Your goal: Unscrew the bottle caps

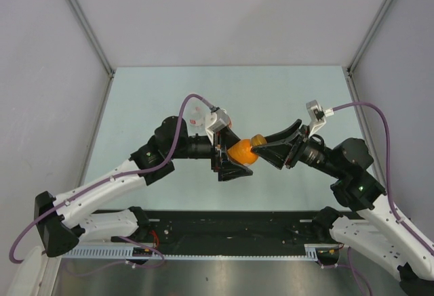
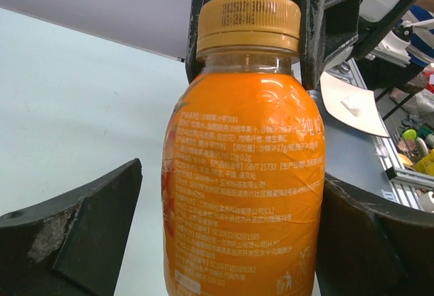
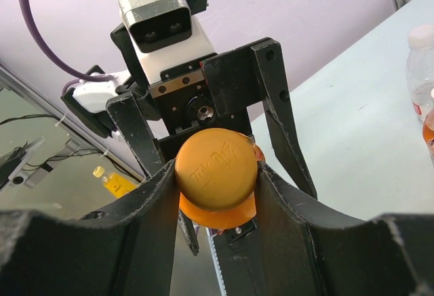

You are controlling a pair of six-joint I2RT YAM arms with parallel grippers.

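A: Where is the orange-drink bottle sitting?

B: It isn't sitting anywhere. It is hanging sideways above the table, between the two arms near the middle of the workspace.

A: Who is holding it?

B: The right gripper, by the cap. The left gripper is open around the body. In its wrist view one finger is sitting close to the side of the label, while the other finger is showing a thin gap. I am judging this from the overhead view, where both fingers are bracketing the body.

A: And the orange cap?

B: It is sitting on the neck, not yet off. The right gripper is clenching it, with one dark finger hugging each side of the rim.

A: Is anything else showing?

B: A clear bottle is standing upright on the table beyond the left arm, wearing its white cap
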